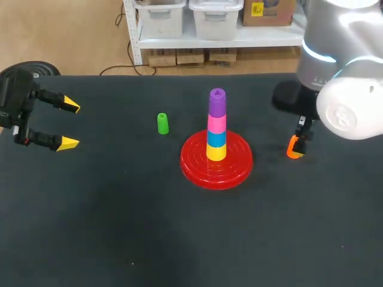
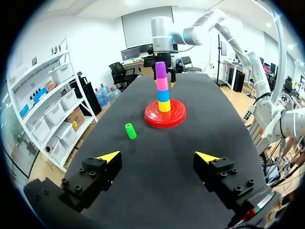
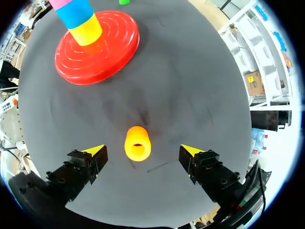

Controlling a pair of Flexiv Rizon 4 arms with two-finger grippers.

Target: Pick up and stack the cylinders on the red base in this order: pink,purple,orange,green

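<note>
The red base holds a stack of yellow, blue, pink and purple cylinders, with the purple cylinder on top. The green cylinder stands on the table to the left of the base. The orange cylinder stands upright between the open fingers of my right gripper, and neither finger touches it. In the head view the orange cylinder shows just under my right arm, right of the base. My left gripper hangs open and empty at the far left, well short of the green cylinder.
The black table top spreads wide in front of the base. My right arm's bulky wrist hangs over the table's right side. From the left wrist, the base and stack lie straight ahead.
</note>
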